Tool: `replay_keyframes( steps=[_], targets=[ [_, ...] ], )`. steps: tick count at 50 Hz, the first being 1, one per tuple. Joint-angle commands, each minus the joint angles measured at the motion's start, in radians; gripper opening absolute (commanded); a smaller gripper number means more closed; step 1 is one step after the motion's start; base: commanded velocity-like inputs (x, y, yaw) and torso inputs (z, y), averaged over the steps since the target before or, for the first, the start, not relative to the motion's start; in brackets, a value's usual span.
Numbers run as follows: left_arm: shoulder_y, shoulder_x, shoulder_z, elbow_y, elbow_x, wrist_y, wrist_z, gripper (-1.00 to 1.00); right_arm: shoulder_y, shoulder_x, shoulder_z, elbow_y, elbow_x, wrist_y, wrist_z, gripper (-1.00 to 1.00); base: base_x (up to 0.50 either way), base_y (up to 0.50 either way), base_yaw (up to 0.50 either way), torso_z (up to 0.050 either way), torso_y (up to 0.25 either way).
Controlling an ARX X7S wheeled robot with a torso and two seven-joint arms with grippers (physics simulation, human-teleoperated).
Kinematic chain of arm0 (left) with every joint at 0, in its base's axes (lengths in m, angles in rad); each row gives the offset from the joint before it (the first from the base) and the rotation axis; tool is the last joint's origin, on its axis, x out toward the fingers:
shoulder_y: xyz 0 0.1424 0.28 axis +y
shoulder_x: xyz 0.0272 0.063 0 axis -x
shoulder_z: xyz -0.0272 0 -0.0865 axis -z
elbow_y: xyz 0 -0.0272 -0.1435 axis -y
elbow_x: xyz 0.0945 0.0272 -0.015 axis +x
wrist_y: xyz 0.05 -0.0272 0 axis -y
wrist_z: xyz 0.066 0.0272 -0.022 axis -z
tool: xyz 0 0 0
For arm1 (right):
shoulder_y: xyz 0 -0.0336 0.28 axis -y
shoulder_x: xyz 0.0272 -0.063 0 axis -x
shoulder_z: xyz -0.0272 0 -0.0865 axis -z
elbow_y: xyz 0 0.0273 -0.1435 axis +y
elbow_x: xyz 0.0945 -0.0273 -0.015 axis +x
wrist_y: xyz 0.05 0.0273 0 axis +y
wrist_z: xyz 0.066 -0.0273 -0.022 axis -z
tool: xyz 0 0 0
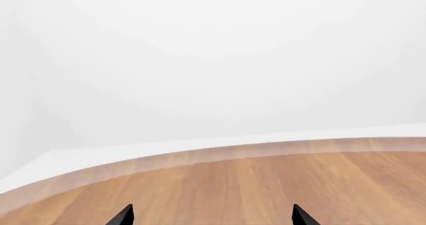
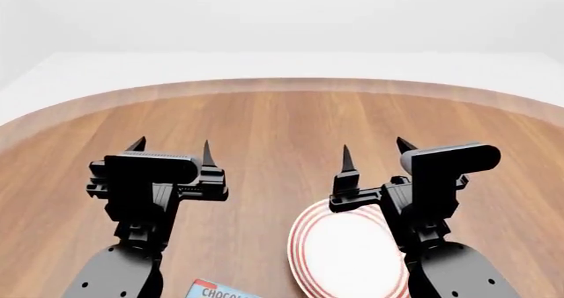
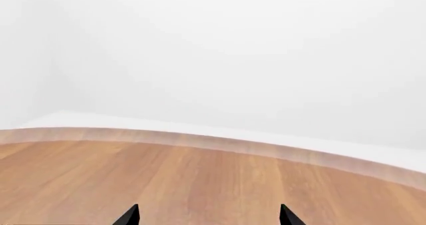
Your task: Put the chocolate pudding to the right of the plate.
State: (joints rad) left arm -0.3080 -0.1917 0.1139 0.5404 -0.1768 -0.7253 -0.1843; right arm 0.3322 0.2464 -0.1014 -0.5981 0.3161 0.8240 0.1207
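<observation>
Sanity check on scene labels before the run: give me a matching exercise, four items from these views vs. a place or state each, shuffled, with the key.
Column 1
1. chocolate pudding
2. plate
3. left gripper
4. table

Column 2
A. white with red rings, partly hidden under the right arm
B. wooden, with a curved far edge
C. cut off at the bottom edge of the head view, left of the plate
D. fingers apart, holding nothing, above bare wood

Pairs: 1-C, 2-A, 3-D, 4-B
</observation>
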Motion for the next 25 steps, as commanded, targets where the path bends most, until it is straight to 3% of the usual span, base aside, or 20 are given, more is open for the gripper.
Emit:
replay_keyframes(
  steps=[1,10,25],
  targets=[
    [0.003,-0.005,0.004,0.0,-0.006,0.004,-0.006,1.0,-0.001,0.009,-0.01,-0.004,0.001,-0.002,0.004,1.0,0.0,0.0,0.0,0.0,0.0],
    [0.005,-0.009,0.005,-0.001,-0.011,0.007,-0.009,1.0,0.038,0.013,0.001,-0.032,0.022,0.13,0.043,1.0,0.0,0.0,0.0,0.0,0.0],
    [0.002,-0.016,0.006,-0.006,-0.019,0.011,-0.016,1.0,0.163,0.066,0.089,-0.331,0.228,0.65,0.005,1.0,0.0,0.0,0.0,0.0,0.001]
  ],
)
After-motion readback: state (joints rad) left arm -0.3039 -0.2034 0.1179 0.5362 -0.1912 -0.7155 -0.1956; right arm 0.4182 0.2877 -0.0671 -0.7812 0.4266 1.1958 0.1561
